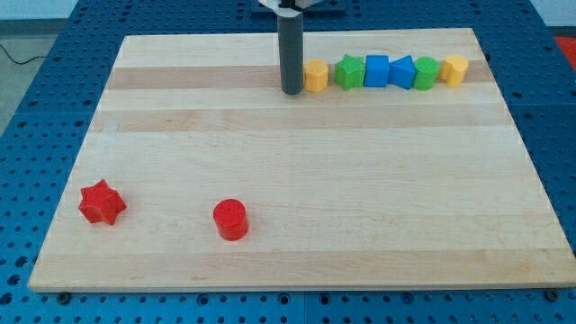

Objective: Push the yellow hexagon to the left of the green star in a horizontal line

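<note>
My tip (292, 91) sits just left of the yellow hexagon (316, 76), touching or nearly so; rod only, no fingers to open or close. Hexagon is immediately left of the green star (349, 71), heading a row near the board's (270, 180) top edge.

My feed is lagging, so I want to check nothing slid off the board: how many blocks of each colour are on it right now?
Yellow: 2, hexagon beside my tip, and one at the row's right end
Green: 2, star and another
Blue: 2
Red: 2, star and cylinder
Total: 8
</note>
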Action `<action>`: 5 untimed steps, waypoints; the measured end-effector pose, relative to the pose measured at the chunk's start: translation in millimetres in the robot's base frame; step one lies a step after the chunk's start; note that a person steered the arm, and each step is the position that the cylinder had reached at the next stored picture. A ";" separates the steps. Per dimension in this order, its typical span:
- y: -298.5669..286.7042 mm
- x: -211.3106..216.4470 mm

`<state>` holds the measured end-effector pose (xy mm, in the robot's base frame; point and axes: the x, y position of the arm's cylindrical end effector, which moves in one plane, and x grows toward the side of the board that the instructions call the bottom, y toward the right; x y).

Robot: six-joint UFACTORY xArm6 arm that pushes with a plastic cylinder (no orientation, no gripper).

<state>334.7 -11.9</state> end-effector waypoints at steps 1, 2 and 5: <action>0.1 13.9; 5.3 -1.4; 7.2 5.4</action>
